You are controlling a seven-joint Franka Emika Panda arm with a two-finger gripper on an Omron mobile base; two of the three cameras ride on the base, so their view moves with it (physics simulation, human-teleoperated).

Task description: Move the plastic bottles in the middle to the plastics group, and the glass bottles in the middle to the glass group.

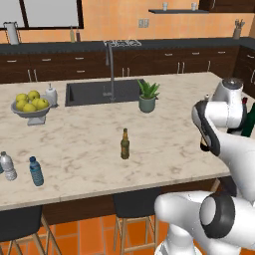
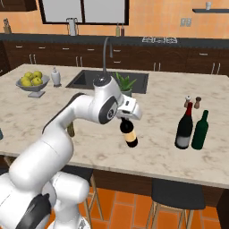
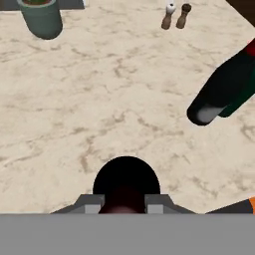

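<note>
Glass sorting is under way: the black wine bottle with the tan-yellow label (image 2: 129, 133) hangs above the table (image 2: 147, 107), clenched at its neck by the jaws of the gripper (image 2: 124, 119), its body tilted a little and clear of the marble. Gripping at the neck leaves the wide body free below, which I judge suits setting it down upright among other bottles. From the hand view the bottle shows as a dark round shoulder (image 3: 126, 182) between the fingertips, looking straight down along it.

Its destination stands well apart to the right: the red-topped dark wine bottle (image 2: 184, 127) and the dark green bottle (image 2: 200, 130), touching or nearly so, near the table's front edge, with a pair of salt and pepper shakers (image 2: 192, 101) just behind them. That pair forms the glass group, so the carried bottle looks to be midway through its trip there.

Still in the middle stands the short olive-brown beer bottle (image 1: 125, 144), upright and alone, not yet moved. At the far left end the small blue water bottle (image 1: 36, 171) stands just beside the clear ribbed water bottle (image 1: 7, 166), so the plastic looks already grouped. A potted plant (image 1: 148, 96), a bowl of yellow-green apples (image 1: 31, 105) and a soap dispenser (image 1: 51, 94) sit further back beside the sink (image 1: 97, 92), out of the way.
</note>
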